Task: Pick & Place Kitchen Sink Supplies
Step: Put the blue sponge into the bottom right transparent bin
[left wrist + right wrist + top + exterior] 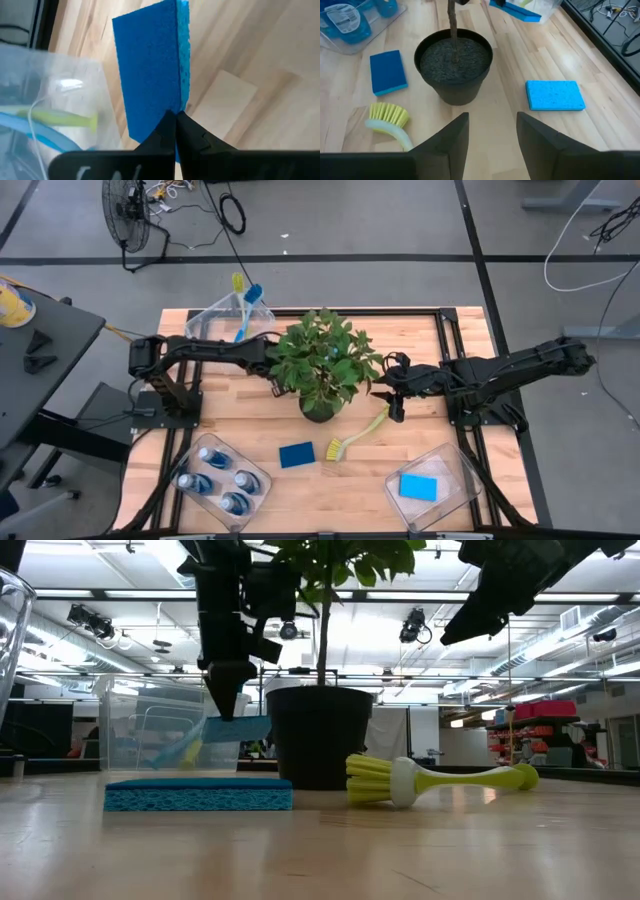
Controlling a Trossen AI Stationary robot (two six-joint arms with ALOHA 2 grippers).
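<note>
My left gripper is shut on a dark blue sponge, lifted beside the potted plant, near the far bin that holds brushes. In the low view the sponge hangs under the gripper. My right gripper hovers open to the right of the pot, touching nothing. A second dark blue sponge and a yellow-green brush lie flat on the table in front of the pot. A light blue sponge lies beyond the pot, under the leaves. My left gripper pinches the sponge between its two fingers at one end, close to a long thin side. The fingers come from above, slanting down. The sponge hangs below them, tilted and clear of the table.
A clear bin with blue bottles stands near left. Another clear bin holding a light blue sponge stands near right. The plant's leaves spread over the table's middle between both arms. Bare wood lies along the near edge between the bins.
</note>
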